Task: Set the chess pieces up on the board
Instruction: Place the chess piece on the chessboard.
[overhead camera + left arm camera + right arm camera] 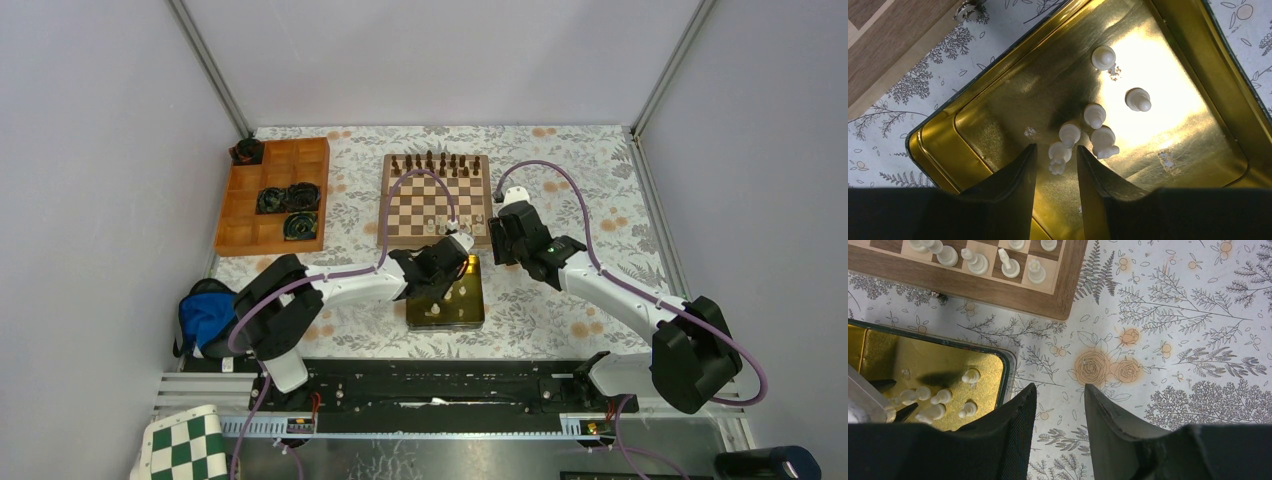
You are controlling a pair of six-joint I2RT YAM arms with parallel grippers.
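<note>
Left gripper: hangs low inside the tin, jaws spread. One piece lies between the fingertips with a gap on either side, not pinched.
Right gripper: over bare tablecloth just right of the tin and near the board's near right corner. Jaws are spread with nothing between them.
Chess pieces, loose: six cream pieces lie on the tin's floor. Four are clustered close by the left fingertips and two lie farther off.
Chess pieces, placed: several cream ones stand upright on squares along the board's near edge, toward its right corner.
Board: wooden, with dark and cream squares and a tan rim. It lies mid-table, beyond the tin and apart from it.
Dark pieces: lined up along the far side of the board.
Tin: shallow, gold inside, open. It sits on the tablecloth between the board and the arm bases.
Tablecloth: white, printed with grey leaves and orange flowers, covering the table.
Tray: orange wood with compartments, left of the board. A few dark bundles lie in some of the cells, but what they are cannot be told.
</note>
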